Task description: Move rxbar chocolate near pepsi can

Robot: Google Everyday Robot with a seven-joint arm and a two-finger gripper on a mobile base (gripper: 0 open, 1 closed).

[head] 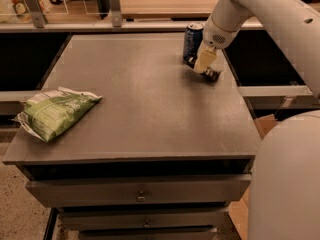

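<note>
Just one gripper (208,68) hangs beside one pepsi can (192,40).

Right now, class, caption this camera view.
Cream gripper at dark-wrapped rxbar chocolate beside upright blue pepsi can on grey table.

**Bar and can close together at the far right**

I see the pepsi can (192,40) standing upright at the far right of the surface (150,104). It is dark blue with a silver top and pale markings on its side. The rxbar chocolate (213,75) shows only as two small dark pieces, one on each side of the gripper's fingers, slightly nearer than the can, low against the surface. I cannot tell whether it rests there or hangs just above. The end effector (207,66) sits directly over the bar and covers most of it, so its wrapper text and middle are hidden from me. Bar and can lie just beside each other; whether they touch, I cannot tell.
</note>
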